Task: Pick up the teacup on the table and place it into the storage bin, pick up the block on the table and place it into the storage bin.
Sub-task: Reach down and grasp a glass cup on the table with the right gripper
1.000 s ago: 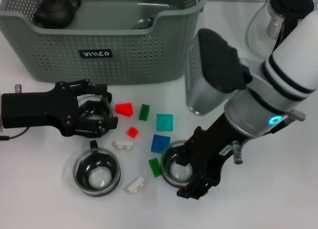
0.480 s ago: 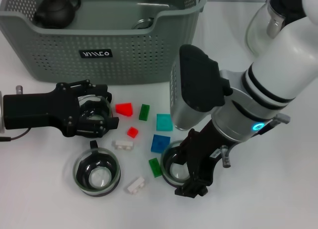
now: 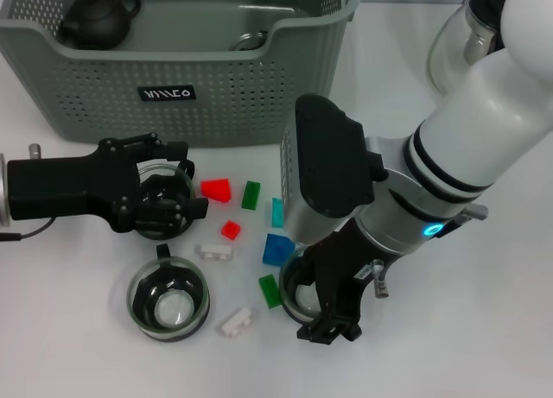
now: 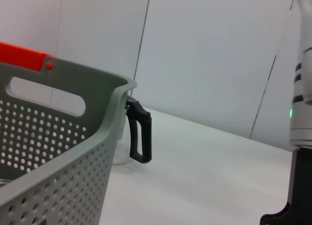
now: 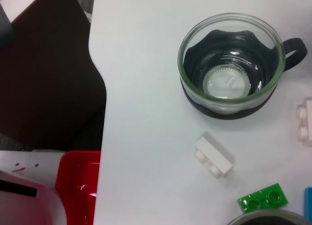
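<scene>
two teacups sit under our grippers: the left gripper [image 3: 160, 204] is spread above one cup [image 3: 164, 191] in front of the storage bin [image 3: 216, 87], the right gripper [image 3: 324, 303] around another [image 3: 298, 294]. our head and right wrist views show the third cup [image 5: 229, 64] with nothing around it.

Left gripper [image 3: 160, 199] is raised, sideways; right gripper [image 3: 318, 299] points down.

A grey-green perforated storage bin [image 4: 53, 152] fills the left side on a white desk [image 4: 204, 171]. Just behind its corner stands a glass carafe's black handle [image 4: 140, 137]. The right arm [image 4: 301, 137] stands farther off.
</scene>
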Robot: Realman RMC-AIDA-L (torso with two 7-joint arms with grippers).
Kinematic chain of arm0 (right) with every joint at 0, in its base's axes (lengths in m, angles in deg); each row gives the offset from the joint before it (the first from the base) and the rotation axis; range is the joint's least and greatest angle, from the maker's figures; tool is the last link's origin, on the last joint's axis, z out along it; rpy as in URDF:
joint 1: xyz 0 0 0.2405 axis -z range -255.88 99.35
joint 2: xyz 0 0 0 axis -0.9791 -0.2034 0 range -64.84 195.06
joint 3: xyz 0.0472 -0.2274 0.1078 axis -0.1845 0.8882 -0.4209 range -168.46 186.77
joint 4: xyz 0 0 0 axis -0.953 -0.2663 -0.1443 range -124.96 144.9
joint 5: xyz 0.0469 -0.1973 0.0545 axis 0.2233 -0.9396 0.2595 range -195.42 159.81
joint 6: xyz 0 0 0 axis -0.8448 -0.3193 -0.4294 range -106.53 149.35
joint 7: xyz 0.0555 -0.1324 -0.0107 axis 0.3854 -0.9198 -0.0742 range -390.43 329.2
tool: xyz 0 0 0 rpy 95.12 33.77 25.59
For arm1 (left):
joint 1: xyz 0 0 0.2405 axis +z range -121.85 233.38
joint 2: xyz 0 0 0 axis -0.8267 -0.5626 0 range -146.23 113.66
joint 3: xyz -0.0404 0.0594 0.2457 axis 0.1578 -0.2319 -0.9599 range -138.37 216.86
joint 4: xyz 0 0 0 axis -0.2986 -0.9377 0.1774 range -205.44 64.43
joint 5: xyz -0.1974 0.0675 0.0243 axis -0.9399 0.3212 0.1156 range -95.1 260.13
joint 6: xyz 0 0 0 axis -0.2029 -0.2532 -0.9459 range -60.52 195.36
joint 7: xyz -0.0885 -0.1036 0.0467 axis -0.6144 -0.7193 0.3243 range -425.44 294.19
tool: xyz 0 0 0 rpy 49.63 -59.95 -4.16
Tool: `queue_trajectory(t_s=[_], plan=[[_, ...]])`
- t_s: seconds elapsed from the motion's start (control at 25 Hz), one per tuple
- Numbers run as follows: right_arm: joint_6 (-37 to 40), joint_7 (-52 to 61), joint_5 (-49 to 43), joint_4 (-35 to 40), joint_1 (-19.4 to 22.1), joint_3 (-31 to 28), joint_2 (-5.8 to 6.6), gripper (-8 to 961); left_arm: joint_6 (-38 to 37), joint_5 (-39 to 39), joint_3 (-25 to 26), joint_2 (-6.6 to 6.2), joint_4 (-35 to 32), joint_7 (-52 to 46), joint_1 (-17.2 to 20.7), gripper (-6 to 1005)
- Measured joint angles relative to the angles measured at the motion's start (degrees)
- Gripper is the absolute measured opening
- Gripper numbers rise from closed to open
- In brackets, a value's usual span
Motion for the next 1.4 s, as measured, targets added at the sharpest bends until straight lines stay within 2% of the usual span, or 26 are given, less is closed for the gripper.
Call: queue_trajectory(t_s=[1.4], plan=[[-3.6, 0.4, -0.8, -2.0, -0.4, 4.3, -0.15, 684, 1.0, 0.4, 0.0, 0.28, 0.2, 0.2, -0.1, 948]])
